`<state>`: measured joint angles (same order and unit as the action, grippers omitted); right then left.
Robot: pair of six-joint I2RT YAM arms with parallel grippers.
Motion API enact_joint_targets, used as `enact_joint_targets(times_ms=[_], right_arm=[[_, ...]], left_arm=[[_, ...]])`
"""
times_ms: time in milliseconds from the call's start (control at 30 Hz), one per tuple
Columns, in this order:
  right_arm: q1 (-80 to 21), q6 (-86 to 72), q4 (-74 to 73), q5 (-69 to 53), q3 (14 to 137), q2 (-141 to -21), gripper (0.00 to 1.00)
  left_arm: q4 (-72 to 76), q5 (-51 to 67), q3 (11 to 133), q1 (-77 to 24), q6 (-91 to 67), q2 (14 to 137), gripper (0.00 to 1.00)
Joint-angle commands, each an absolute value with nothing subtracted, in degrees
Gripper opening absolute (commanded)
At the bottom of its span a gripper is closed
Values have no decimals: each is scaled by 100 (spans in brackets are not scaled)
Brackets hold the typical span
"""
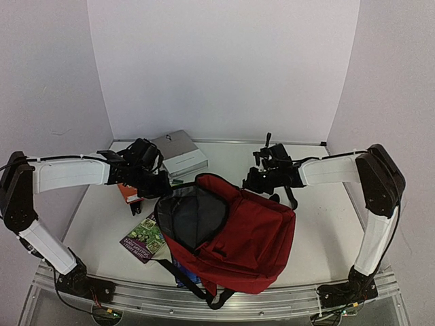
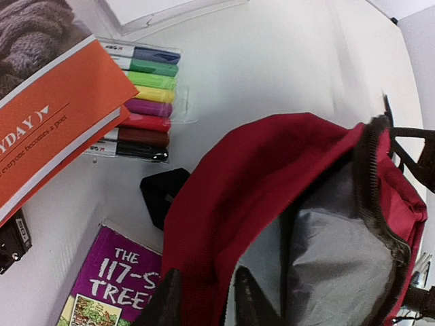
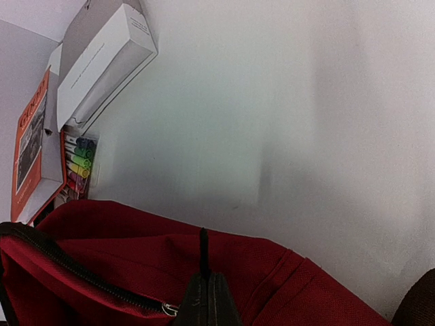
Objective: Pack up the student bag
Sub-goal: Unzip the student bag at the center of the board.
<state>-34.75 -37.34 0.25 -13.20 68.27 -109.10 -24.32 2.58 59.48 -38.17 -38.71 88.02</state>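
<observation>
Rail (image 1: 272,304) w/ both arm bases sits closest to us, just on the near side of the student bag (image 1: 238,238). The bag's black straps (image 1: 204,291) trail toward the rail. The bag lies mid-table (image 1: 326,231), red, mouth unzipped and gaping toward its far-left, grey lining showing.

Left gripper (image 2: 207,282) is astride the bag's left rim. Its fingers are parted w/ red fabric btwn them and a light sliver beside it, so it's loose, not clamped, as far as we see. Right gripper (image 3: 207,282), at the bag's far rim, is clenched on the bag, pinching a thin black tab.

Purple book (image 2: 115,285) lies at the bag's left side; we can't tell if it's tucked under. Small black piece (image 2: 163,193) is just left of the bag. Marker pack (image 2: 146,102) and orange book (image 2: 54,115) are farther left. White box (image 1: 178,153) is beyond the bag's far-left.
</observation>
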Motion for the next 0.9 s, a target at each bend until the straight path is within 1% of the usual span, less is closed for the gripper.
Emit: enact_joint_targets(times_ms=[0, 100, 167, 267, 333, 467, 633, 733, 800, 833, 867], right_arm=[[-3506, -3573, 187, -1501, 6964, -10765, 0], [-3553, -3566, 200, -1543, 7006, -10761, 0], [-3565, -3567, 196, -1530, 7007, -10744, 0], [-3581, -3573, 190, -1538, 6988, -10714, 0], [-3578, -3575, 194, -1547, 6958, -10667, 0], [-3577, -3566, 201, -1559, 6890, -10565, 0], [-3582, -3550, 197, -1560, 6807, -10458, 0], [-3586, -3544, 189, -1546, 6773, -10429, 0], [-3590, -3541, 190, -1523, 6755, -10421, 0], [-3589, -3540, 187, -1507, 6746, -10421, 0], [-3588, -3542, 190, -1481, 6740, -10422, 0]], left_arm=[[-2357, 1009, 6673, -3762, -2934, 8654, 37], [-2272, 1489, 7128, -3762, -2685, 8887, 53], [-2179, 1822, 7385, -3765, -2609, 9148, 61], [-2192, 2018, 7723, -3788, -2512, 9593, 72], [-2342, 1896, 7952, -3816, -2396, 9885, 76], [-2769, 1373, 8347, -3837, -2180, 10523, 80], [-3137, 763, 8714, -3858, -2019, 11034, 82], [-3180, 834, 8824, -3873, -1933, 11250, 81], [-3089, 1069, 8819, -3888, -1928, 11293, 73], [-3015, 1186, 8777, -3893, -1938, 11287, 66], [-2940, 1282, 8723, -3897, -1971, 11254, 57]])
